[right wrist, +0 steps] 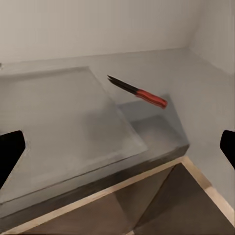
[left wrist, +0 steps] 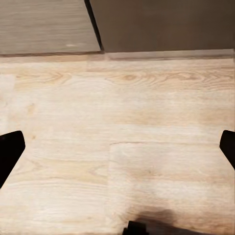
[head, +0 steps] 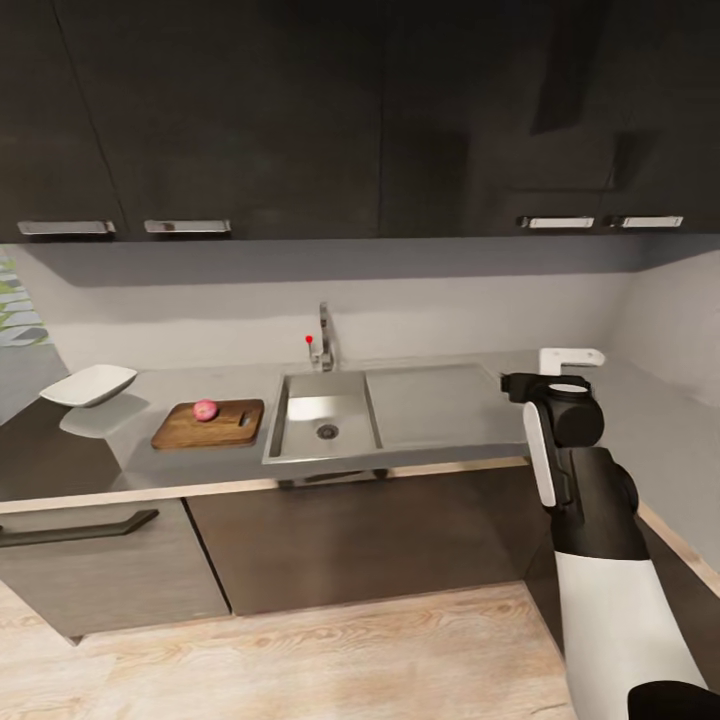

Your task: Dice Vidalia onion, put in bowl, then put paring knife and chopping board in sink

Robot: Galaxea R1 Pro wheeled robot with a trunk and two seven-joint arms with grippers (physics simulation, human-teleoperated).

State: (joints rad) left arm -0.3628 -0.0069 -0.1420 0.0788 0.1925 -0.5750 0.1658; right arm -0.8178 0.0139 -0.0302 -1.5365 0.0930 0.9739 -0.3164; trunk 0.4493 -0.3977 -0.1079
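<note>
I am looking at a home kitchen: a steel sink [head: 322, 415] with faucet [head: 325, 340] sits in a long grey bench [head: 440, 440], dark wall cabinets [head: 250, 120] at twelve o'clock, a chopping board [head: 210, 424] at ten o'clock, wood-plank floor [head: 300, 650] below.

White forearm [head: 620, 610], black wrist (white side stripe).

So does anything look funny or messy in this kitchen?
Nothing is spilled or broken. The Vidalia onion sits whole on the chopping board, not in the sink. The paring knife lies flat on the countertop beside the drainboard.
</note>
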